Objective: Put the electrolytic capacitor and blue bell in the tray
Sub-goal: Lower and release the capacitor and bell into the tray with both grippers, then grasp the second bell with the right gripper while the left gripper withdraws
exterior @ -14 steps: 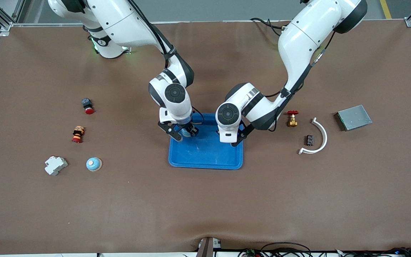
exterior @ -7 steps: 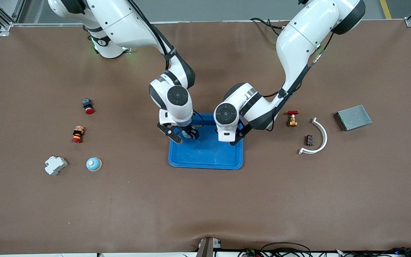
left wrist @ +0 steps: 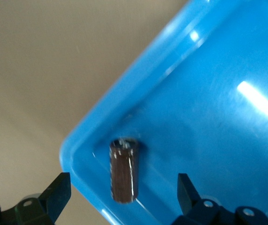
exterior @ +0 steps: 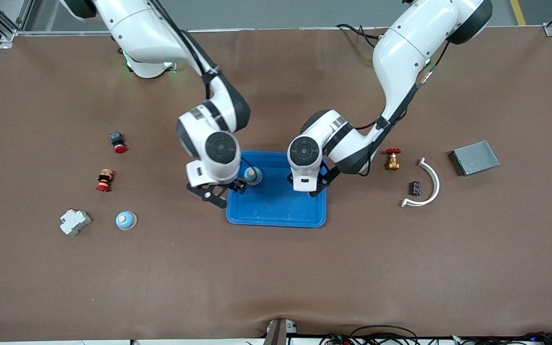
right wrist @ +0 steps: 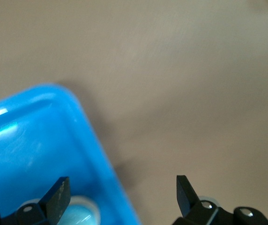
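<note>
Capacitor first: the dark cylindrical electrolytic capacitor (left wrist: 123, 171) lies inside a corner of the shallow bright blue plastic tray (exterior: 276, 206), directly between the spread jaws of the left gripper (left wrist: 122, 187), which grip nothing and hang just over it. The small blue dome-shaped bell with a tan top (exterior: 252, 176) also sits in the tray, just beside the right gripper (exterior: 222, 191). That gripper's jaws stand wide apart and empty over the tray's rim at the right arm's end; in the right wrist view the bell shows at one fingertip (right wrist: 56, 192).

Well apart from both jaws on the brown table (exterior: 276, 278) are a second blue bell (exterior: 126, 220), a white plastic block (exterior: 74, 222), a white curved strip (exterior: 430, 184) and a grey metal box (exterior: 476, 157).
</note>
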{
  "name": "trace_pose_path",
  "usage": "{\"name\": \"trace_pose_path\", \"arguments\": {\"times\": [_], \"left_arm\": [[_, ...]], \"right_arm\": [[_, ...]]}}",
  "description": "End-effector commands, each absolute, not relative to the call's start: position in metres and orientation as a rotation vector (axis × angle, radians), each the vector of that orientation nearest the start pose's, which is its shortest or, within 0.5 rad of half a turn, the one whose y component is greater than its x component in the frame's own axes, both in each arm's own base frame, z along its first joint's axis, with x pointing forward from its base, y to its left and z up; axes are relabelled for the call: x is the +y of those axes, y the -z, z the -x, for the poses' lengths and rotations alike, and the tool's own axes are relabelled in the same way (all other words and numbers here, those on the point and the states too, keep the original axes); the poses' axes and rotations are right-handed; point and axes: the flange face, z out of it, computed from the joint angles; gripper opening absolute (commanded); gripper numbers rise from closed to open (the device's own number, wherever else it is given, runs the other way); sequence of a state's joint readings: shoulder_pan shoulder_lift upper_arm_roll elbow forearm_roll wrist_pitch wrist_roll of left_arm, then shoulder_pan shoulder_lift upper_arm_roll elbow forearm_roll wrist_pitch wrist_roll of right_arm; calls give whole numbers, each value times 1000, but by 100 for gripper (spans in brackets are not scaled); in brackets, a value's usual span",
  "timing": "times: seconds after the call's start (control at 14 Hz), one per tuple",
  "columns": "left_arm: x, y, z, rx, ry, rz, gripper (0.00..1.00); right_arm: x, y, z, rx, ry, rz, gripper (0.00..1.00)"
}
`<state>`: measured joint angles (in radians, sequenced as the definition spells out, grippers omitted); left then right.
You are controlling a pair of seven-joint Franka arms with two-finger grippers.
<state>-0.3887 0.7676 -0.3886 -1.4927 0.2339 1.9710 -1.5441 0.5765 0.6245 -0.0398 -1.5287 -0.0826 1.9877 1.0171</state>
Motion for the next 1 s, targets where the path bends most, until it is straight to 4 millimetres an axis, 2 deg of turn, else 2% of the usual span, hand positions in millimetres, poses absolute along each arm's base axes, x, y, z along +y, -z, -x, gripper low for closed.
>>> {"name": "trace_pose_path", "arguments": {"times": [0.0,0.14,0.21,0.43,0.64,0.72,0.79,0.93], "left_arm": [[-401,-275,-549,-919,-135,2751,100],[-358,-314,-573,-807,-149,2795,100],[-329,-334,-587,-780,-148,2813,100],[-225,-373,-629,-644,-160,2895,100],[-81,-406,-658,-421,-185,2961,100],[-23,-409,-665,-327,-189,2989,100],[26,-410,-668,-228,-172,3014,100],[101,-417,-667,-110,-109,3044,100]], "right_arm": [[280,-298,-620,541,-111,3271,100],[241,-306,-636,460,-112,3270,100],[225,-313,-641,422,-104,3267,100],[162,-317,-657,284,-110,3266,100],[107,-306,-652,165,-19,3241,100],[90,-300,-650,139,-10,3238,100],[74,-295,-650,113,-9,3236,100],[42,-280,-648,54,31,3228,100]]}}
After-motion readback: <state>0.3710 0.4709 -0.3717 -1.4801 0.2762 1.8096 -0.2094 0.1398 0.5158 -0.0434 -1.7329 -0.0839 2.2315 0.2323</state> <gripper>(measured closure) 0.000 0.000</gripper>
